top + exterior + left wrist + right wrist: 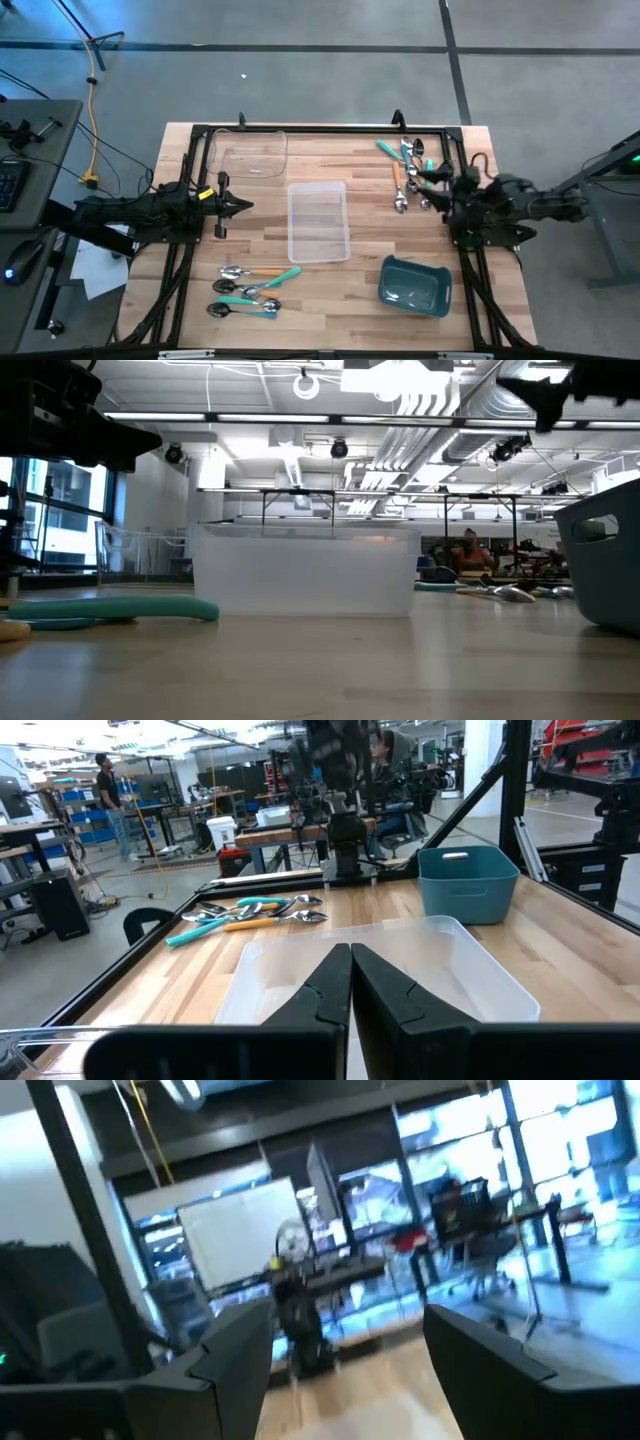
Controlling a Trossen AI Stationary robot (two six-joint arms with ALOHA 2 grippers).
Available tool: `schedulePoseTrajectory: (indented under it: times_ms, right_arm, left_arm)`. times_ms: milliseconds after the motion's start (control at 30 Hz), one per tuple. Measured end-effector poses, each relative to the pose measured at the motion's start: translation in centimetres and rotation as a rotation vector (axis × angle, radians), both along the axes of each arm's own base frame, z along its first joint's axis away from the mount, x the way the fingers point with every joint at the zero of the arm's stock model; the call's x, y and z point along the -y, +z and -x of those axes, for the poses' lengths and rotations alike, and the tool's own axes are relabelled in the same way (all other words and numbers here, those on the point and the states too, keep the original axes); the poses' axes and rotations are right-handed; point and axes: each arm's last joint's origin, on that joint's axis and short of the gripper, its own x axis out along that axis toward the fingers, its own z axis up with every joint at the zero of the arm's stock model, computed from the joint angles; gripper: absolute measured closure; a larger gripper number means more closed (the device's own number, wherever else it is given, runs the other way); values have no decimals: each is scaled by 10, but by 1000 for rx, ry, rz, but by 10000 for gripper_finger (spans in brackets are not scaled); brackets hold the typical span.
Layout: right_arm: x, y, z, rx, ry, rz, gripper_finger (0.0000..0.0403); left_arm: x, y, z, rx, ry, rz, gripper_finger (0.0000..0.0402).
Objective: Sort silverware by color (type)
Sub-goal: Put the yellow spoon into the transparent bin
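One group of spoons (pixel 408 170) with orange, teal and green handles lies at the table's far right. It also shows in the left wrist view (pixel 250 910). A second group of spoons (pixel 250 290) lies near the front left. My left gripper (pixel 246 207) is shut and empty, held over the table left of the centre clear tray (pixel 318 222); its fingers (pixel 350 970) point at that tray. My right gripper (pixel 438 188) is at the right edge of the far-right spoons. In the right wrist view it (pixel 348 1322) is open with nothing between the fingers.
A second clear tray (pixel 248 155) sits at the far left. A teal bin (pixel 413 285) stands at the near right and also shows in the low view (pixel 605 560). A black frame (pixel 330 128) runs along the table's edges. Bare wood lies between the centre tray and the bin.
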Motion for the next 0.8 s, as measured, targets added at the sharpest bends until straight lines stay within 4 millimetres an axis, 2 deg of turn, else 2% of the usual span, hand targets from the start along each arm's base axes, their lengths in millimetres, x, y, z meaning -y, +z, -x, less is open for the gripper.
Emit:
schedulePoseTrajectory:
  times_ms: [200, 367, 533, 800]
  right_arm:
    - [2, 61, -6, -47, -100, -14, 160]
    - [1, 94, -23, -169, -113, -1, 160]
    - [0, 107, -45, -285, -115, 15, 160]
    - [-1, 106, -74, -394, -137, -23, 160]
  left_arm:
    - [0, 0, 0, -1, 0, 0, 398]
    - [0, 0, 0, 0, 0, 0, 398]
    - [0, 0, 0, 0, 0, 0, 398]
    - [0, 0, 0, 0, 0, 0, 398]
